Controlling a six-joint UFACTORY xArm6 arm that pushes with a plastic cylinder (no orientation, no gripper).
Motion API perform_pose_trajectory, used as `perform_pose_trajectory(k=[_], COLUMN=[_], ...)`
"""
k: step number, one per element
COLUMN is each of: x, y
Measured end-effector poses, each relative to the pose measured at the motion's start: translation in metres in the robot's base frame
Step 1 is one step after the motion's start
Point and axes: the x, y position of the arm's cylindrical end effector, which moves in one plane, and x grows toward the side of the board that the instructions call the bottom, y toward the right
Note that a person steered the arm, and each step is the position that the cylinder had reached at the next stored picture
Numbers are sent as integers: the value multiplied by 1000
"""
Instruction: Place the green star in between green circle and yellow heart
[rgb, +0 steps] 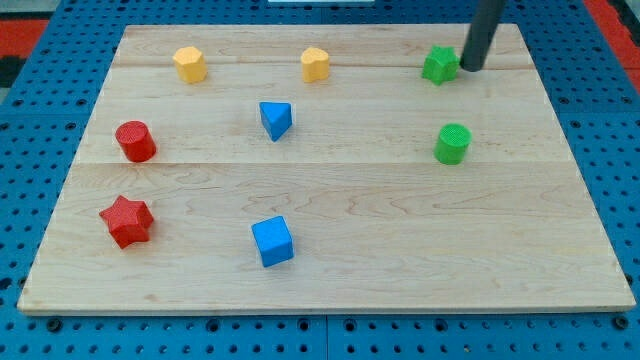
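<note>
The green star (438, 65) lies near the view's top right of the wooden board (330, 250). My tip (467, 68) rests just to the star's right, touching it or nearly so. The green circle (452, 143) stands below the star, towards the view's right. The yellow heart (315, 64) lies at the view's top centre, left of the star.
A yellow hexagon (189, 64) sits at the top left. A blue triangle (276, 120) is left of centre. A red cylinder (135, 141) and a red star (126, 220) are on the left. A blue cube (272, 241) is at the bottom centre.
</note>
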Motion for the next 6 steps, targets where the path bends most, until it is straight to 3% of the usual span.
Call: perform_pose_trajectory(k=[2, 4, 5, 6], x=[-7, 84, 68, 37], y=[-35, -132, -81, -73])
